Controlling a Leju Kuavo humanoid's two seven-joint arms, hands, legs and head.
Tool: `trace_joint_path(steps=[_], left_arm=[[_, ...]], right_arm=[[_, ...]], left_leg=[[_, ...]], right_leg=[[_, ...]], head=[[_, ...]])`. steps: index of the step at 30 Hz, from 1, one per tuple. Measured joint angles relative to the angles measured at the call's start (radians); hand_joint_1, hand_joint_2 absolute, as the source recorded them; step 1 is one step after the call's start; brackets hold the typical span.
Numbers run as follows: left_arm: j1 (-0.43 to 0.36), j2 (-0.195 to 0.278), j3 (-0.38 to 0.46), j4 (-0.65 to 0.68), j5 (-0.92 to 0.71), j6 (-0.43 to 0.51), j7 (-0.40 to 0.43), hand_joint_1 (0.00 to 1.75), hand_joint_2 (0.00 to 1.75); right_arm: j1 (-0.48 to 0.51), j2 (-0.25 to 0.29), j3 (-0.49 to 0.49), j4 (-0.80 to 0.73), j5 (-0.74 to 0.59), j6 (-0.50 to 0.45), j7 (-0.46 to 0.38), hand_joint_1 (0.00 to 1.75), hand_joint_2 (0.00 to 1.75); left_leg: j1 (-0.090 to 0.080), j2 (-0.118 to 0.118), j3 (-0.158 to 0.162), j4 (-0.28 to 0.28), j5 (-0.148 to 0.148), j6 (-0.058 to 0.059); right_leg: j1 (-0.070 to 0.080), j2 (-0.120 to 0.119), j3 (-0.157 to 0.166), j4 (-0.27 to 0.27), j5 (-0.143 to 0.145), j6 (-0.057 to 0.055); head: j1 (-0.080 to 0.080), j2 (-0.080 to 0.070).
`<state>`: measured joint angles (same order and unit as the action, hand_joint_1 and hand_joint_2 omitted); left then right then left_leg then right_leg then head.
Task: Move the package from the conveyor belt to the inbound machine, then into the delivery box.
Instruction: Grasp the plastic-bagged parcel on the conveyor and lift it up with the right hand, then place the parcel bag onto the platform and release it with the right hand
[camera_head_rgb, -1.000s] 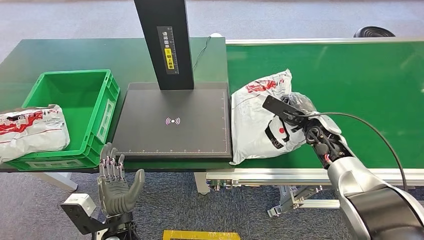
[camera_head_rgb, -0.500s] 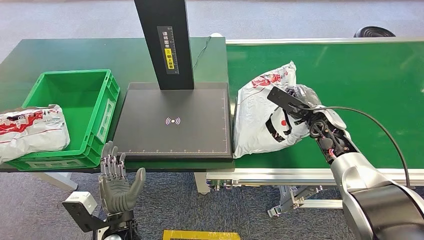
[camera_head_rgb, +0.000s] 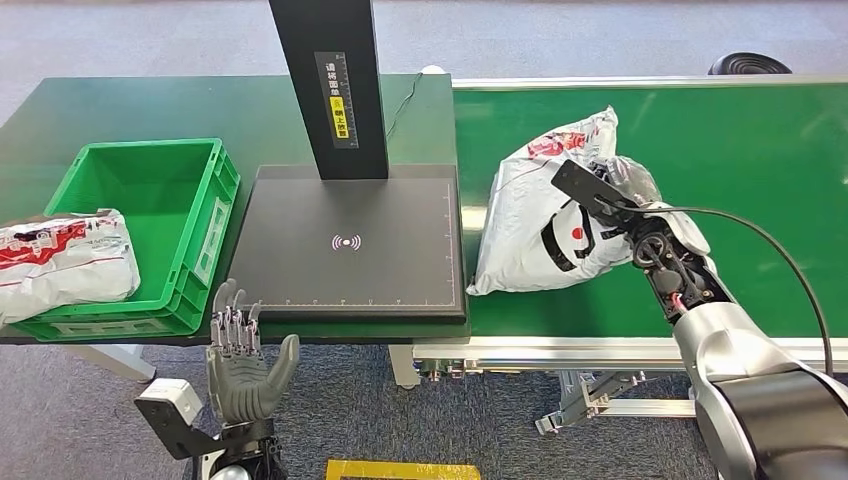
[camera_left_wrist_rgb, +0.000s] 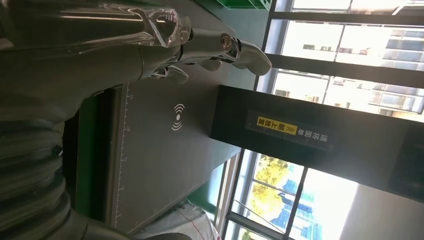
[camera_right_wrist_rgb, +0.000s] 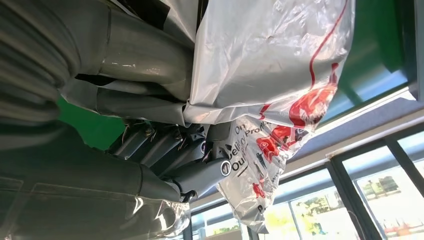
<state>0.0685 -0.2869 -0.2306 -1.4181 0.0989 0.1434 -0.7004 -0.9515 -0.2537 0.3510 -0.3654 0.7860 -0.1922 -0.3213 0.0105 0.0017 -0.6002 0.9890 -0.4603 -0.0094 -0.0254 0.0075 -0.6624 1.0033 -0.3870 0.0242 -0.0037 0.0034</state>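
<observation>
A white plastic package (camera_head_rgb: 545, 215) with red and black print hangs tilted over the green conveyor belt (camera_head_rgb: 740, 160), its lower end near the belt's left edge. My right hand (camera_head_rgb: 625, 205) grips it from the right; the right wrist view shows the fingers (camera_right_wrist_rgb: 165, 155) closed into the crumpled package (camera_right_wrist_rgb: 270, 75). The black inbound machine (camera_head_rgb: 350, 240) with a scan mark lies just left of the package, and its post (camera_head_rgb: 330, 85) rises behind. My left hand (camera_head_rgb: 240, 360) hovers open below the table's front edge, fingers spread; its fingers (camera_left_wrist_rgb: 220, 47) reach toward the inbound machine (camera_left_wrist_rgb: 165, 145).
A green delivery box (camera_head_rgb: 150, 230) stands left of the machine on the dark green table (camera_head_rgb: 120, 110). Another white package (camera_head_rgb: 65, 260) lies across the box's left rim. The belt's metal frame (camera_head_rgb: 540, 350) runs along the front. A black cable (camera_head_rgb: 760, 260) loops from my right wrist.
My right hand has lifted the package up and slightly to the right, so it stands steeper over the belt. My left hand has drifted a little right.
</observation>
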Motion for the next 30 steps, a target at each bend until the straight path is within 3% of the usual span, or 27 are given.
trace_joint_path(steps=[17, 30], left_arm=[[-0.028, 0.002, -0.024, 0.045, 0.018, 0.003, 0.0, 0.0, 1.75], [-0.042, 0.003, -0.029, 0.062, 0.018, 0.008, 0.0, 0.0, 1.75]], right_arm=[[-0.201, -0.009, -0.036, -0.061, 0.024, 0.057, 0.009, 1.75, 1.75], [-0.219, -0.008, -0.133, -0.111, -0.079, 0.048, -0.065, 1.75, 1.75]], left_leg=[[0.0, 0.0, 0.0, 0.0, 0.0, 0.0], [0.0, 0.0, 0.0, 0.0, 0.0, 0.0]], right_leg=[[0.0, 0.0, 0.0, 0.0, 0.0, 0.0], [0.0, 0.0, 0.0, 0.0, 0.0, 0.0]], head=[[0.0, 0.0], [0.0, 0.0]])
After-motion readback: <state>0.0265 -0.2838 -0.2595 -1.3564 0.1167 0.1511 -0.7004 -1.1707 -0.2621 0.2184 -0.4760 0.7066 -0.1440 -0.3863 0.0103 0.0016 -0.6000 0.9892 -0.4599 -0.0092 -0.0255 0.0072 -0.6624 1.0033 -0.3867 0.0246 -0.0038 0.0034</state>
